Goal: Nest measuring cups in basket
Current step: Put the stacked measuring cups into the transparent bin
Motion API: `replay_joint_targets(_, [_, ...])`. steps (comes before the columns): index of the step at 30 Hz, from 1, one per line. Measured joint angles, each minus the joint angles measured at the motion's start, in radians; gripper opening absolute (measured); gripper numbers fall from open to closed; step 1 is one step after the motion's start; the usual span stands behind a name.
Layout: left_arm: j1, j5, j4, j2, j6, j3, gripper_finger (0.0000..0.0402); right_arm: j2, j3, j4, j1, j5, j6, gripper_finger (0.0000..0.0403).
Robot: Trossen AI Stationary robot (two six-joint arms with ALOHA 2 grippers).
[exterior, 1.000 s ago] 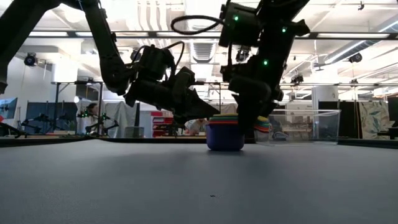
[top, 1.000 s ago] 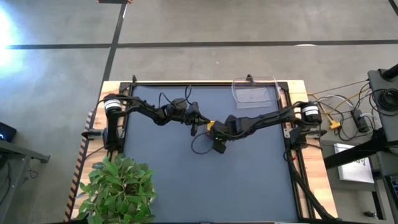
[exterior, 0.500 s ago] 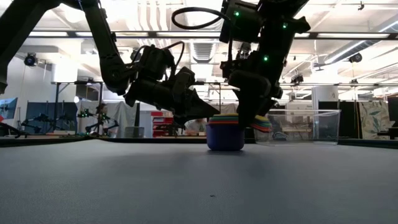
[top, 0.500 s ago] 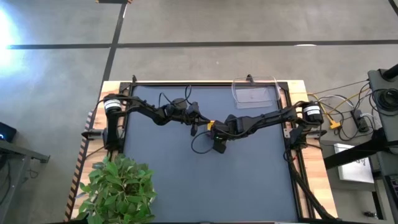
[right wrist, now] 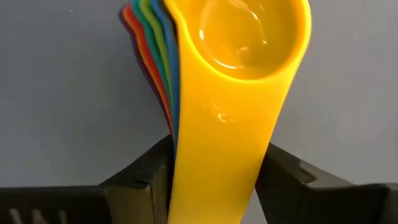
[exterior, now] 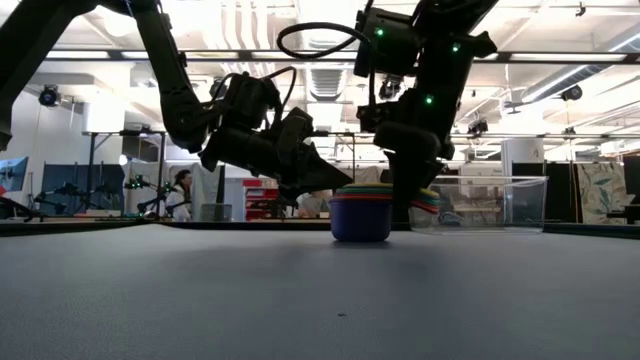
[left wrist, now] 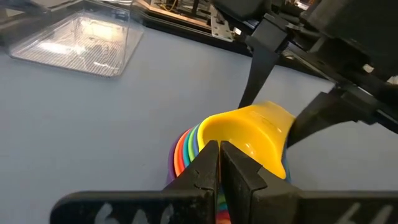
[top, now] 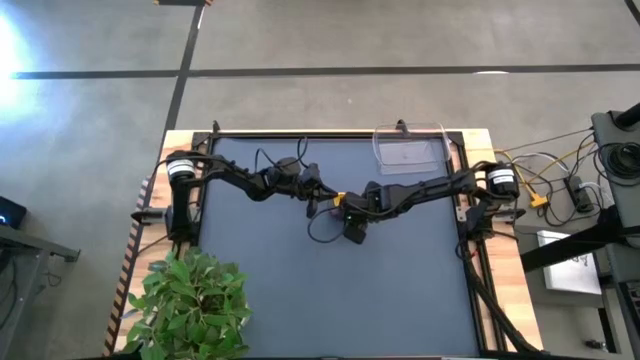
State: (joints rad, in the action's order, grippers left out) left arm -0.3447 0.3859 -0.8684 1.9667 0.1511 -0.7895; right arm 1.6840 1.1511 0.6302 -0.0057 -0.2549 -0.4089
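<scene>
Right wrist view: yellow cup [right wrist: 239, 37] tops fanned rainbow stack [right wrist: 146, 37].

- Top measuring cup [right wrist: 242, 56]: yellow.
- Stacked cups [left wrist: 186, 146] beneath: blue, green, orange, red, purple edges.
- Basket [left wrist: 81, 37]: clear.
- Desk [top: 400, 270]: dark blue-grey.

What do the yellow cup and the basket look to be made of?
Yellow cup: likely glossy moulded plastic, opaque, with soft highlights in its bowl. The right gripper is closing on its handle. Basket: clear, thin, shiny plastic by its look; the table shows through it and its base looks ribbed.
</scene>
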Motion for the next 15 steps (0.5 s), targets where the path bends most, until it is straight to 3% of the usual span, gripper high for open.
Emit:
replay_joint_targets(5, [0.0, 0.0, 0.001, -0.002, 0.006, 0.0, 0.0, -0.001, 0.0, 0.017, -0.023, 0.0, 0.063, 0.0145])
replay_joint_targets(15, [-0.022, 0.051, 0.043, -0.088, 0.02, 0.028, 0.0, -0.014, 0.0, 0.028, -0.041, 0.002, 0.15, 0.0134])
